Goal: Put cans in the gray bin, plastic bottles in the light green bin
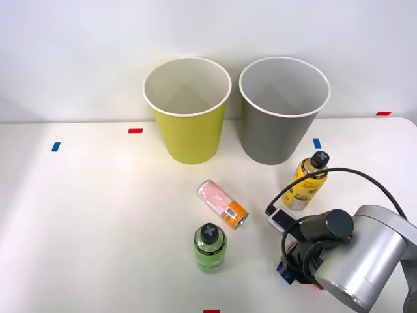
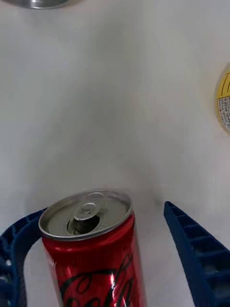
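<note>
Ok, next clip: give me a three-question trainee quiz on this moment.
1. True or false: the pink can lies on its side.
2. Which stands nearer the gray bin: A) the yellow bottle B) the green bottle?
3. What sits between the right gripper's fingers?

Key: 1 true. 2 A. 3 the red can, on its side, with a gap to one finger.
</note>
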Robot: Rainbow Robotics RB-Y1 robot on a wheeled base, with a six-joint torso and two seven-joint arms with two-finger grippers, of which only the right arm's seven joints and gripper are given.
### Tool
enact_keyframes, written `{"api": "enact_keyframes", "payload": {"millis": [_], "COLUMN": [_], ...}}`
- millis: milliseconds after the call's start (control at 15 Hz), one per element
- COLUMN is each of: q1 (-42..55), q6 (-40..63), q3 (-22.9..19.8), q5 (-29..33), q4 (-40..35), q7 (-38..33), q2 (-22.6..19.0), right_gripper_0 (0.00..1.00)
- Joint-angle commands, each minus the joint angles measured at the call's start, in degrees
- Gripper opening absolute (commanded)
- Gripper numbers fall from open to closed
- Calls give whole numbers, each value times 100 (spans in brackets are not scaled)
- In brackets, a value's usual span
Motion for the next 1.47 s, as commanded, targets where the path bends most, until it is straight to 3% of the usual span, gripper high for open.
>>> {"api": "enact_keyframes", "payload": {"millis": [67,467,800,1133,1467], "q1": [2,301,1057,2832,4406], "q6": [7,7,-98,-2041,-3227], "q3": [3,-76,-770,-1570,-2440], "q5": [5,111,111,322,339], "q4": [-75,-699,-1613,-2307,-2375], "q7": [3,-112,-59,205,890], "q2": [-73,-275,-222,-213,-134], "right_gripper_0": [0,0,0,0,0]}}
